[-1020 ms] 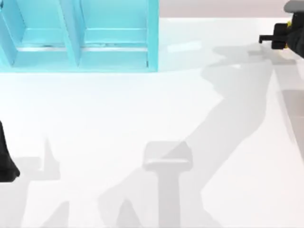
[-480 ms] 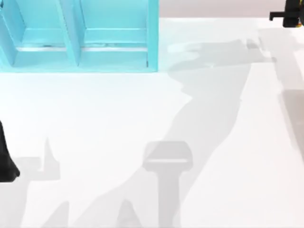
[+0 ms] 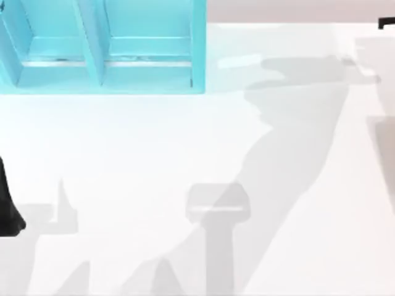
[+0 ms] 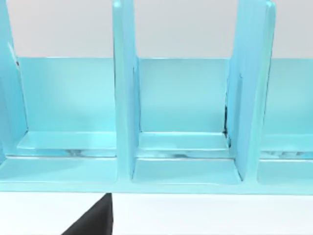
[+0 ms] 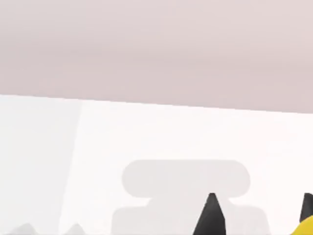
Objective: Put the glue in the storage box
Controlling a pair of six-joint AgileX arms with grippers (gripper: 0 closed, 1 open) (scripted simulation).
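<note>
The right gripper (image 5: 259,215) grasps the glue (image 5: 307,228) at far right; the box (image 3: 197,49), far left, awaits it.

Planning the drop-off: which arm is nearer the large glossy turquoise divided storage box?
Left. The left arm sits at the table's left edge, below the large glossy turquoise storage box in the top view; the right arm is at the far top-right corner.

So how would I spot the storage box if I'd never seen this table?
Look at the white table, toward its far left corner in the top view. The box sits there: glossy turquoise, thick-walled, with upright dividers forming compartments, the sole coloured object on the white.
</note>
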